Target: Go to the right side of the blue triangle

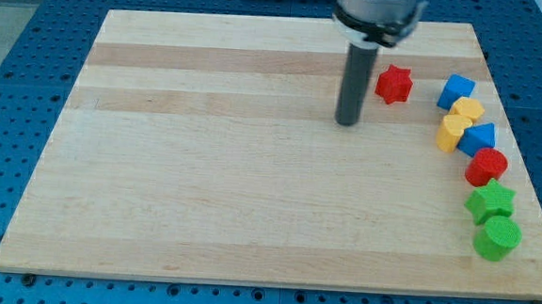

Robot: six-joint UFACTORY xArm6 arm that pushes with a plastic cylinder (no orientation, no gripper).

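The blue triangle [478, 138] lies near the board's right edge, in a curved row of blocks. It touches a yellow block [450, 132] on its left and a red block [486, 167] below it. My tip [348, 121] rests on the board well to the left of the blue triangle, with the yellow block between them. A red star [394, 83] lies just right of and above my tip. The rod hangs from the arm at the view's top.
A blue cube [456, 92] and a yellow hexagon-like block [465, 111] sit above the triangle. A green star [490, 200] and a green cylinder [497, 237] lie below the red block. The board's right edge [517, 139] runs close to the row.
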